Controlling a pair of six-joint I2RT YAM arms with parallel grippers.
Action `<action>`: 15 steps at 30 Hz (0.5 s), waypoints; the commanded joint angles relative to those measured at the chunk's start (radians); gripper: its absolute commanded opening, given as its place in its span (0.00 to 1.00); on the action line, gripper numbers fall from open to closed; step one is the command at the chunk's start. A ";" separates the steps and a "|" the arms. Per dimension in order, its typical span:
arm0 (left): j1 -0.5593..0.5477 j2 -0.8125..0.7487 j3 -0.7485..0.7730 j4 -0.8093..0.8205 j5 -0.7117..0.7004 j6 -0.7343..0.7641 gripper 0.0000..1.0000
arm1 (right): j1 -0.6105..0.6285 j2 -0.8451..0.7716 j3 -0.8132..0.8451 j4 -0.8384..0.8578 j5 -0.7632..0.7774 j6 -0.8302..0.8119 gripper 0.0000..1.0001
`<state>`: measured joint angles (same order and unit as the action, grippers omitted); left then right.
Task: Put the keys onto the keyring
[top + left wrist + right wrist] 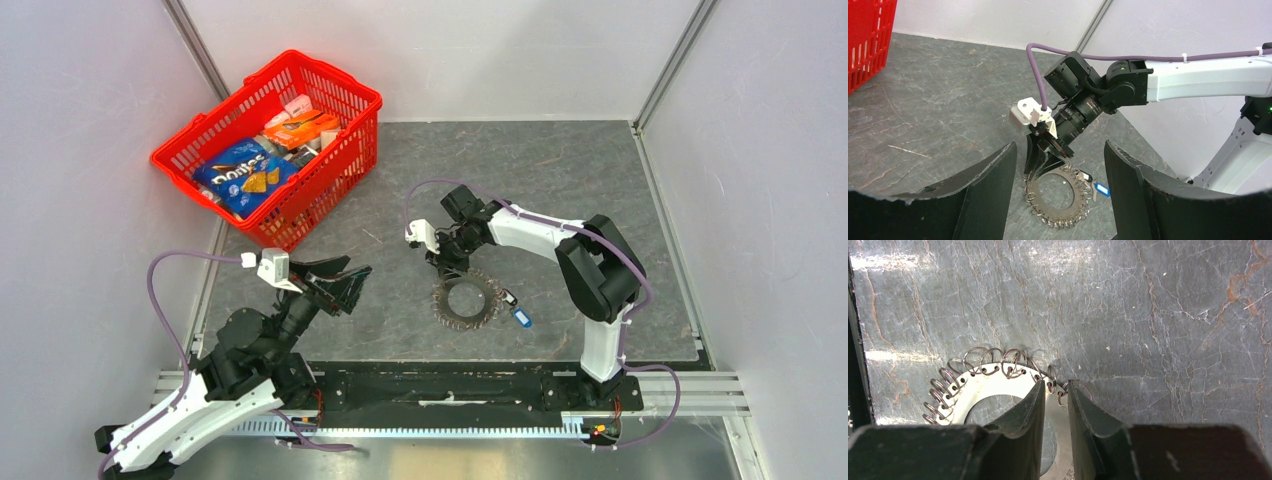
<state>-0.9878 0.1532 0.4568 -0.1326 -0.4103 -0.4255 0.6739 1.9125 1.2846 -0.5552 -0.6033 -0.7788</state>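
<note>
A flat silvery metal disc (pixel 465 320) with a round hole lies on the grey table, its rim hung with several small wire split rings (pixel 973 357). Near its right side is a small blue key tag, and a black tag (pixel 1085 176) lies beside it. My right gripper (pixel 1055 385) points down over the disc's (pixel 988 382) far rim. Its jaws are a narrow gap apart, with two small rings in the gap. My left gripper (pixel 350 285) hovers left of the disc, open and empty. Between its fingers (pixel 993 180) I see the disc (pixel 1059 214) and the blue key (pixel 1102 189) tag.
A red plastic basket (pixel 220 105) holding snack packs stands at the back left. White walls with metal frame posts close in the table on three sides. A black base rail runs along the near edge.
</note>
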 commanded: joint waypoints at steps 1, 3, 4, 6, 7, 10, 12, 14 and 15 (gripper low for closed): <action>0.001 0.013 -0.001 0.037 -0.019 -0.019 0.72 | -0.004 0.010 0.030 0.008 -0.029 -0.013 0.30; 0.001 0.013 -0.002 0.038 -0.021 -0.019 0.72 | -0.004 0.014 0.033 0.005 -0.035 -0.013 0.29; 0.001 0.013 -0.001 0.037 -0.021 -0.019 0.72 | -0.004 0.018 0.033 0.003 -0.038 -0.013 0.29; 0.001 0.015 -0.003 0.039 -0.022 -0.018 0.72 | -0.004 0.021 0.035 0.001 -0.040 -0.013 0.29; 0.002 0.018 -0.002 0.039 -0.022 -0.019 0.72 | -0.003 0.023 0.035 -0.001 -0.042 -0.013 0.29; 0.001 0.021 -0.002 0.038 -0.019 -0.019 0.72 | -0.004 0.028 0.036 -0.006 -0.050 -0.014 0.28; 0.001 0.023 -0.001 0.040 -0.019 -0.019 0.71 | -0.004 0.031 0.036 -0.008 -0.050 -0.014 0.28; 0.001 0.022 -0.001 0.040 -0.019 -0.019 0.72 | -0.004 0.035 0.036 -0.008 -0.051 -0.016 0.27; 0.001 0.022 -0.002 0.040 -0.020 -0.019 0.72 | -0.005 0.037 0.036 -0.009 -0.052 -0.016 0.26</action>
<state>-0.9878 0.1658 0.4568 -0.1318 -0.4103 -0.4255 0.6720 1.9366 1.2854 -0.5591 -0.6258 -0.7792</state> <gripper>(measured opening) 0.712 0.273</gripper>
